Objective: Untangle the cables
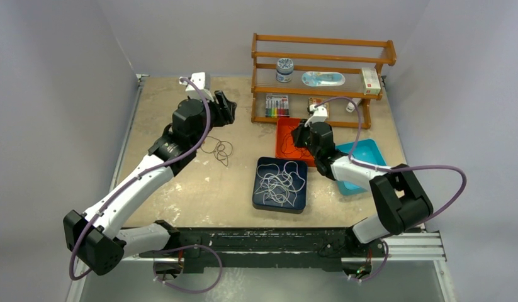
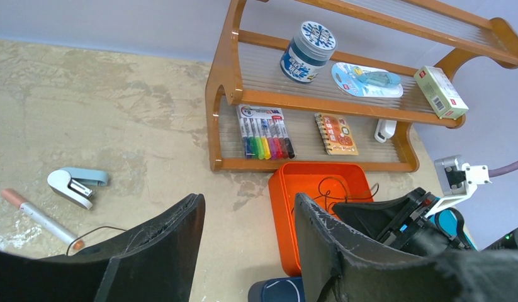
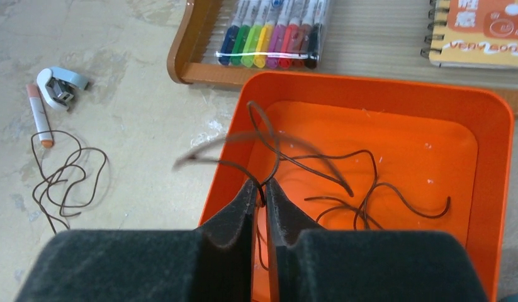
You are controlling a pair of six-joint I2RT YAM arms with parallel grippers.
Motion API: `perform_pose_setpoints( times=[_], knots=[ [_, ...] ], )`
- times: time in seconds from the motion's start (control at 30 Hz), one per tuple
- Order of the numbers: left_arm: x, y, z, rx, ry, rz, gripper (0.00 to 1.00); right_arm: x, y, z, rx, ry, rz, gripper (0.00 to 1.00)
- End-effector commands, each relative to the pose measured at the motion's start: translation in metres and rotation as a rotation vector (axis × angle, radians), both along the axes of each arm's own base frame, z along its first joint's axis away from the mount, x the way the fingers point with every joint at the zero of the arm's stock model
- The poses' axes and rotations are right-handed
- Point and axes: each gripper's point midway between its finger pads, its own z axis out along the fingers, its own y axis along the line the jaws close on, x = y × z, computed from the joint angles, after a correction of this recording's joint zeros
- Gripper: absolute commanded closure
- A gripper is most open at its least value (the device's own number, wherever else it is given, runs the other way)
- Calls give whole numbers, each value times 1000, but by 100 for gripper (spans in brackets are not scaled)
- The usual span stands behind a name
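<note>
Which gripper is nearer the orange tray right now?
Right. The right gripper sits directly over the orange tray, shut on a dark cable that trails into it. The left gripper is open above the table, off to the tray's left.

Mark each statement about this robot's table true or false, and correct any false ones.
1. The right gripper is shut on a dark cable over the orange tray. True.
2. The left gripper holds a white cable. False: it is open, holding nothing.
3. The white cables lie in the teal tray. False: they lie in the dark blue tray.
4. A second dark cable lies loose on the table. True.
</note>
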Motion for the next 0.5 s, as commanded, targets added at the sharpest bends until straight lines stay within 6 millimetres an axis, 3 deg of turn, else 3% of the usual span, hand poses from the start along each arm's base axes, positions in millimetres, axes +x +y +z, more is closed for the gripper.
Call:
perform_pose_setpoints(
  times=[0.0,0.2,0.47],
  knots=[
    [2,1,3,-4,-17,-1,46,-6,3,-8,70,48,-16,84],
    [4,-1,0,-4,-11,-5,46,-7,-3,15,89,9,-44,63],
    [7,-5,-7,-3,5,-13,46,-10,-24,55,63,-72,-118,53]
  ],
)
